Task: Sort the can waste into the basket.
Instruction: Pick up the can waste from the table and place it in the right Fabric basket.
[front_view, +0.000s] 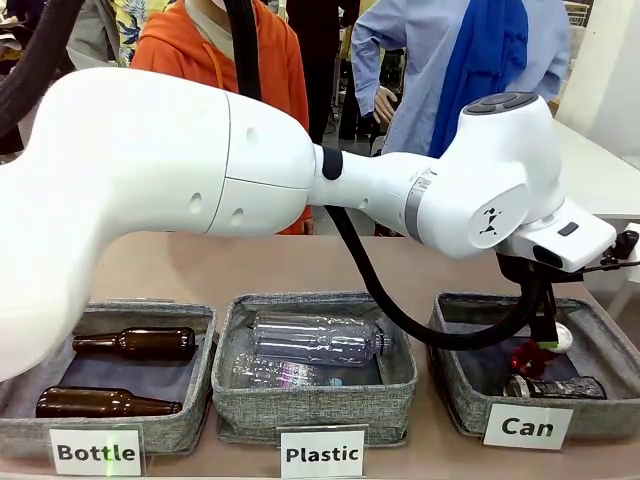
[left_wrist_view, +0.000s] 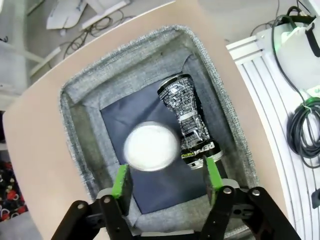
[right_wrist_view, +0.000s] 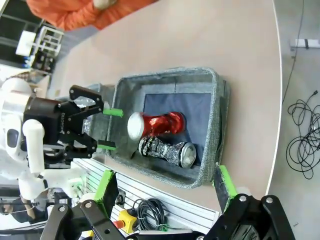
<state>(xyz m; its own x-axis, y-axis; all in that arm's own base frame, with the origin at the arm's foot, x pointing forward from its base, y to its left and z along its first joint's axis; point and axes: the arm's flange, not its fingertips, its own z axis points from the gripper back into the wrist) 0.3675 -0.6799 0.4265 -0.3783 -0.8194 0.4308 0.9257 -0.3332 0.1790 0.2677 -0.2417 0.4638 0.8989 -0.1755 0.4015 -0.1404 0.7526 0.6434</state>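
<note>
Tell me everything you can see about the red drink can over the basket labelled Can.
The red drink can is small, shiny metal, crushed in at the waist, with a pale silver end that looks blurred in the left wrist view. It is on end, tilted, in or just above the grey woven-fabric basket, over the dark lining and beside the dented black-silver can; contact between them is unclear. It sits clear of the left gripper, whose green-padded fingers stand spread apart and do not grip it.

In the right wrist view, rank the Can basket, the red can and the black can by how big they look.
1. The basket, clearly largest.
2. and 3. The red can and black can look about alike; I won't rank them.
</note>
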